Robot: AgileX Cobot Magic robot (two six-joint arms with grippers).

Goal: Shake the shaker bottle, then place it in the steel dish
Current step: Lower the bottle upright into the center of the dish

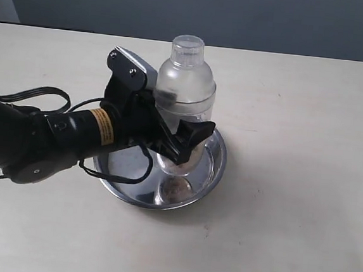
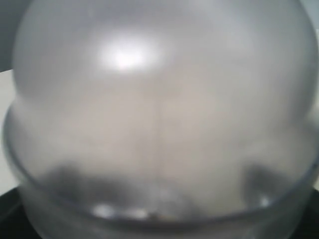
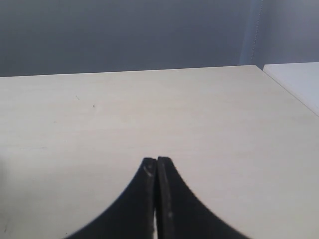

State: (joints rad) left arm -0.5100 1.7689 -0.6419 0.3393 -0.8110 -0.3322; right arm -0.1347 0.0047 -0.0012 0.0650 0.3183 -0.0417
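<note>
The shaker bottle (image 1: pixel 186 79), frosted clear plastic with a domed top and small clear cap, is held upright with its base above the steel dish (image 1: pixel 209 169). My left gripper (image 1: pixel 181 120) reaches in from the left and is shut on the bottle's lower body, one black finger (image 1: pixel 194 136) showing on the near side. In the left wrist view the blurred bottle (image 2: pixel 159 99) fills the picture. My right gripper (image 3: pixel 157 161) is shut with nothing in it over bare table, out of the exterior view.
The light wooden table (image 1: pixel 289 215) runs wide to the right of and in front of the dish. Black cables (image 1: pixel 36 93) loop behind the left arm, and one cable (image 1: pixel 124 177) hangs over the dish's left side. A grey wall stands behind the table.
</note>
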